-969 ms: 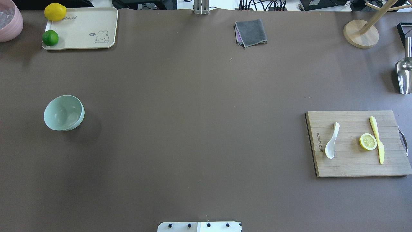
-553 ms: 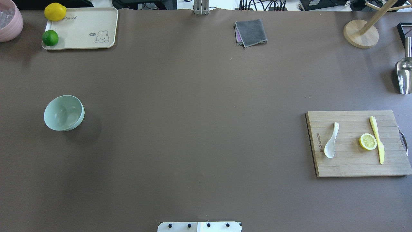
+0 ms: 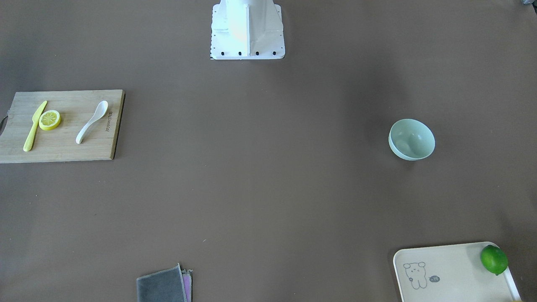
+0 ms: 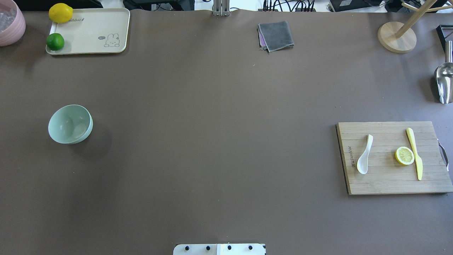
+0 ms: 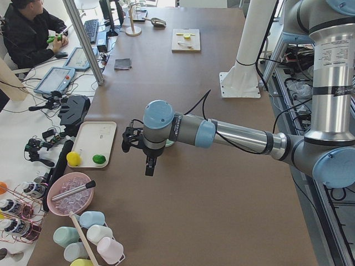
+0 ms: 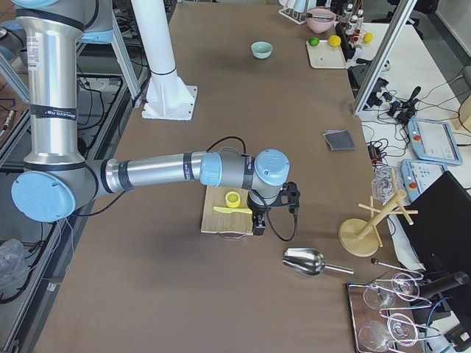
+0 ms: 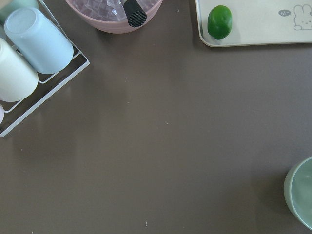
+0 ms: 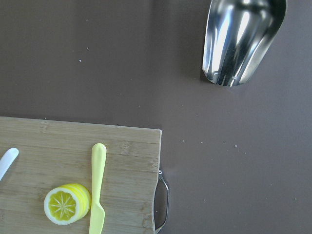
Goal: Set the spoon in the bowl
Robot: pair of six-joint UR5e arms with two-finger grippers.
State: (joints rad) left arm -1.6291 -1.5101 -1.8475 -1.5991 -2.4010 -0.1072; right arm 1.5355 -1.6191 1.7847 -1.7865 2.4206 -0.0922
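The white spoon (image 4: 364, 156) lies on the wooden cutting board (image 4: 385, 180) at the right of the table, scoop toward the robot. It also shows in the front view (image 3: 90, 123), and its handle tip shows in the right wrist view (image 8: 7, 161). The mint-green bowl (image 4: 70, 124) stands empty at the left; it also shows in the front view (image 3: 411, 139) and the left wrist view (image 7: 302, 195). My left gripper (image 5: 148, 169) hangs high, off to the outer side of the bowl. My right gripper (image 6: 258, 226) hangs over the board's outer end. I cannot tell if either is open or shut.
A lemon slice (image 4: 404, 155) and a yellow knife (image 4: 414, 153) lie on the board. A cream tray (image 4: 95, 39) with a lemon and a lime, a pink ice bowl (image 7: 114, 14), a grey cloth (image 4: 276, 35), a wooden stand (image 4: 396, 37) and a metal scoop (image 8: 241, 39) line the table's edges.
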